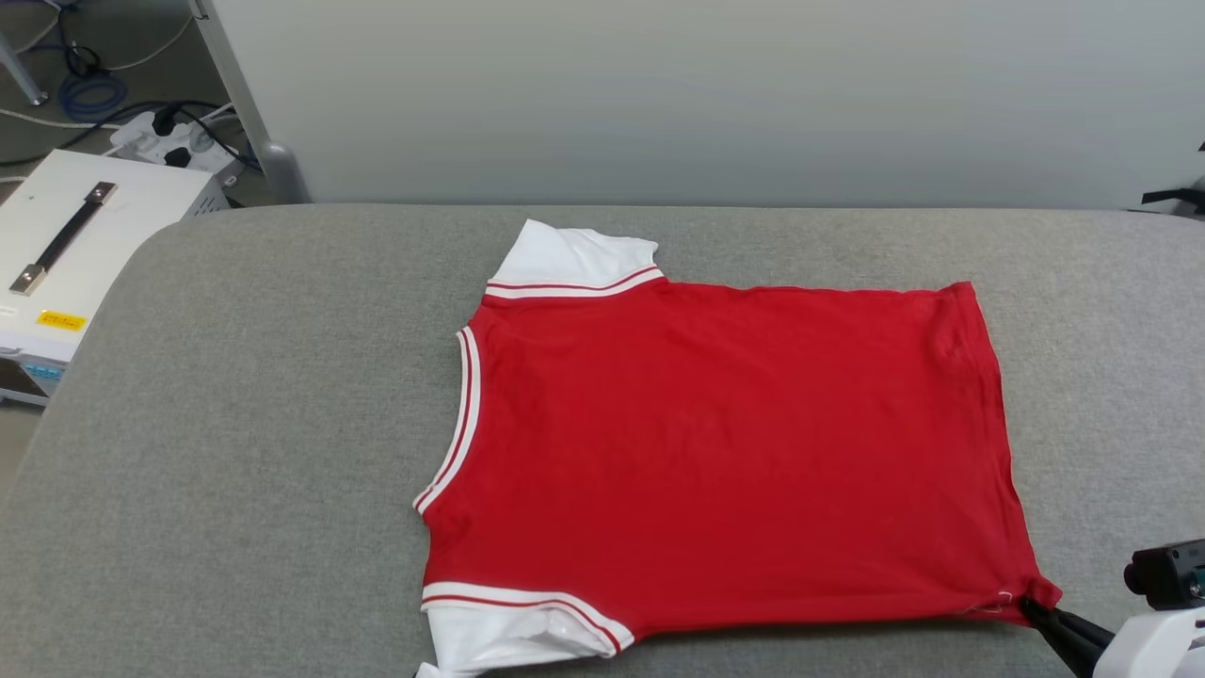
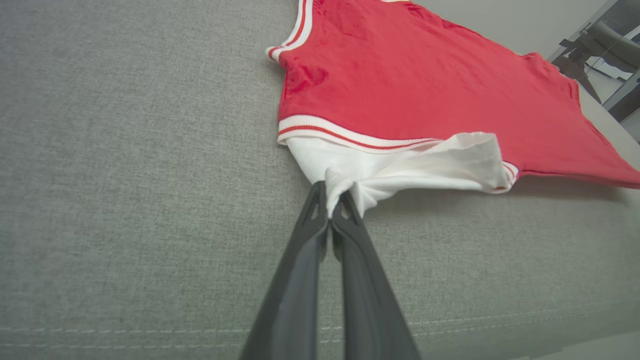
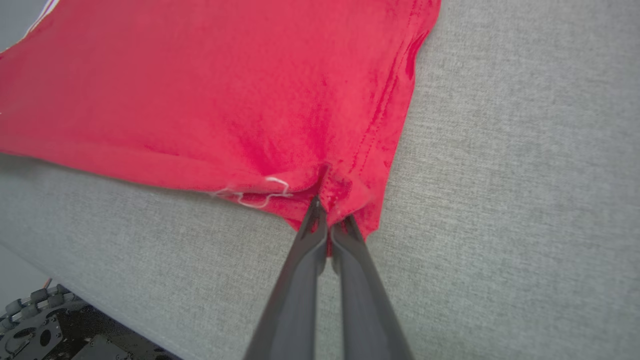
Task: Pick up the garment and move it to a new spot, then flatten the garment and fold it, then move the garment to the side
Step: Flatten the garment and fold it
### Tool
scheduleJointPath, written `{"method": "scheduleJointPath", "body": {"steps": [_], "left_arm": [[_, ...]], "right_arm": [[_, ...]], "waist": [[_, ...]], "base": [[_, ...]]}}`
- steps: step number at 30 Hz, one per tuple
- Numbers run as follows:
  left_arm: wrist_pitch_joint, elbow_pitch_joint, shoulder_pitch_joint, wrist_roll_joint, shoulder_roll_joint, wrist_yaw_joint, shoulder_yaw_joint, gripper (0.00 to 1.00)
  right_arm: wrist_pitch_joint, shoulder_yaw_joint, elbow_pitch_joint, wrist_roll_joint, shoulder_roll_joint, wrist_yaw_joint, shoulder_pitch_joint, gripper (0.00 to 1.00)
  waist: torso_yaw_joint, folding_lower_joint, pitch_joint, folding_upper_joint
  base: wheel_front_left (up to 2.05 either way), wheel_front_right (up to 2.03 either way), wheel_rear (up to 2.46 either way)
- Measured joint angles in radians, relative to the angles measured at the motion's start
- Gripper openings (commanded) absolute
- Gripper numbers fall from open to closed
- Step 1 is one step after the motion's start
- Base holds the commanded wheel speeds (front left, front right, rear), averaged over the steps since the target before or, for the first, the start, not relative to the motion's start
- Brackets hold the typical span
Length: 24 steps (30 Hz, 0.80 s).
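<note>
Red shirt (image 1: 725, 452), white short sleeves, red-and-white striped trim at armholes and neck; spread flat on grey fabric-covered desk (image 1: 235, 424), plain red face up. Lying beyond both sets of jaws, near edge stretched from left jaws to right jaws; neck opening (image 1: 468, 414) toward the left jaws' side, hem (image 1: 984, 424) toward the right jaws' side.

Left jaws: pressed together, clamped on a bunched fold of the near sleeve (image 2: 400, 165); dark fingers (image 2: 300, 280) side by side, tips buried in white cloth. Sleeve drawn toward these jaws and raised a little off the desk, shadow beneath.

Right jaws: pressed together, clamped on the near hem corner (image 3: 345, 200); fingers (image 3: 300, 290) close along their length. Cloth puckered at the tips; loose white thread (image 3: 260, 197) just left of them. Pale forearm (image 1: 1163, 650) and black wrist camera (image 1: 1167, 573) behind these jaws.

Far sleeve (image 1: 574, 254): flat on desk, well apart from both jaws, across the shirt from the left pair.

Beyond desk: pale grey wall panel (image 1: 706, 94). Off the far left corner, well apart from left jaws: white box (image 1: 122, 217) with black handle (image 1: 64, 237) and yellow label (image 1: 61, 321); white power strip (image 1: 174, 141); blue cable coil (image 1: 92, 92).
</note>
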Motion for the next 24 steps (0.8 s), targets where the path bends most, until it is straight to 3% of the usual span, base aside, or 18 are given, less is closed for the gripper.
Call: {"method": "scheduleJointPath", "body": {"steps": [9,14,24], "left_arm": [[0.021,-0.016,-0.029,0.029,0.024,0.003,-0.032,0.0],[0.05,0.007,-0.207,0.064,0.072,-0.013,-0.057,0.0],[0.061,0.144,-0.495,0.064,0.108,-0.033,-0.116,0.0]], "right_arm": [[0.038,-0.096,-0.045,-0.021,0.022,0.0,0.053,0.0],[0.077,-0.161,-0.071,-0.058,0.065,0.0,0.038,0.0],[0.124,-0.218,-0.063,-0.097,0.117,0.0,-0.072,0.0]], "waist": [[0.011,0.0,-0.034,0.0],[-0.007,0.0,-0.034,0.0],[-0.034,0.0001,0.035,-0.0001]], "base": [[0.0,0.0,0.0],[0.0,0.0,0.0],[0.0,0.0,0.0]]}}
